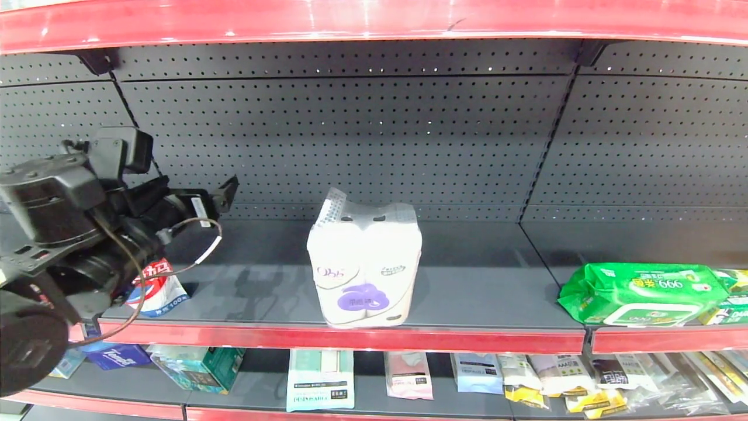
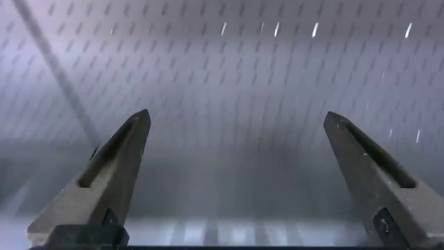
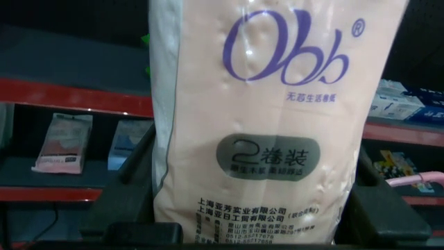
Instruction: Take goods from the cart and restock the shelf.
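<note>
A white pack of toilet rolls [image 1: 363, 263] with purple print stands upright near the front edge of the grey shelf [image 1: 479, 275]. My left gripper [image 1: 217, 197] hangs over the shelf to the left of that pack, apart from it. In the left wrist view the left gripper [image 2: 236, 121] is open, facing the pegboard back wall with nothing between its fingers [image 2: 114, 163]. Another pack of toilet rolls [image 3: 270, 118], cream with purple lettering, sits in my right gripper [image 3: 257, 163], whose dark fingers [image 3: 135, 160] press on its two sides.
A red, white and blue packet [image 1: 156, 286] lies under my left arm on the shelf. Green wet-wipe packs [image 1: 640, 292] lie at the right. The lower shelf [image 1: 374, 403] holds several boxes and packets. A red shelf edge [image 1: 374, 17] runs overhead.
</note>
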`<state>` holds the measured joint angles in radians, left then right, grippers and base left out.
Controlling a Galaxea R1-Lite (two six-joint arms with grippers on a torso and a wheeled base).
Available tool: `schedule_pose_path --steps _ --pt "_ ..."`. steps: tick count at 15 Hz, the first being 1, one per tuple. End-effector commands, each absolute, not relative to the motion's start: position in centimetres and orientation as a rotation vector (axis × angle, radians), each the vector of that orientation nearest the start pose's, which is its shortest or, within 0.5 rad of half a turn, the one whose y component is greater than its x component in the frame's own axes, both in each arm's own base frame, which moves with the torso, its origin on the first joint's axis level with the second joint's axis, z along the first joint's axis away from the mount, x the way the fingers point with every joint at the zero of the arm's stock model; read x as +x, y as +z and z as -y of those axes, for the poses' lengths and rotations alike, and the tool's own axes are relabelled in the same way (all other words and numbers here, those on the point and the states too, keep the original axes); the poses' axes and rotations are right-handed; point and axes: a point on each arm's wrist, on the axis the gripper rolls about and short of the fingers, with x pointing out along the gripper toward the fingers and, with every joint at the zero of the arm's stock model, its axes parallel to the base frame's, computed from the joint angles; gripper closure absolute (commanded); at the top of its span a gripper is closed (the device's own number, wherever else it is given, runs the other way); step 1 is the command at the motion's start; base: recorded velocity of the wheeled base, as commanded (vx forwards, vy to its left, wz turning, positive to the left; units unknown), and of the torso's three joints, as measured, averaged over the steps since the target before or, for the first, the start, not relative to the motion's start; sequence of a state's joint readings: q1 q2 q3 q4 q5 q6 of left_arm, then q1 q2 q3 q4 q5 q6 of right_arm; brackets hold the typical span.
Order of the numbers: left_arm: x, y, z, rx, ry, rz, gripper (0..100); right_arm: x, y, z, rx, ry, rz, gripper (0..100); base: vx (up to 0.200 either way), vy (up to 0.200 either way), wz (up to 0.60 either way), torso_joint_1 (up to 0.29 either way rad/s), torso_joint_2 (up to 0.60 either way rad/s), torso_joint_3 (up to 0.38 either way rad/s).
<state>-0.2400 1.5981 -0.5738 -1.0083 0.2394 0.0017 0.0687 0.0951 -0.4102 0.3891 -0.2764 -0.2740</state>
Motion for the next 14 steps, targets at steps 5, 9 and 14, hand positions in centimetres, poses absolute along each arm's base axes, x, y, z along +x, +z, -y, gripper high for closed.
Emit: schedule_pose_path --steps 5,9,14 --pt "3.0 20.8 0.7 0.036 -0.228 -0.183 0 -5.2 14.4 1.0 -0.271 -0.213 -0.125 100 0.0 0.0 0.0 0.0 0.0 0.0" --pt "-5.5 16.3 -1.8 0.125 -0.28 -0.206 0 -3.5 17.0 0.7 -0.274 -0.091 -0.17 100 0.0 0.0 0.0 0.0 0.0 0.0" --pt "-7.9 13.3 -2.6 0.148 -0.284 -0.195 0 -0.5 19.9 0.3 -0.279 -0.043 -0.157 100 0.0 0.0 0.0 0.0 0.0 0.0"
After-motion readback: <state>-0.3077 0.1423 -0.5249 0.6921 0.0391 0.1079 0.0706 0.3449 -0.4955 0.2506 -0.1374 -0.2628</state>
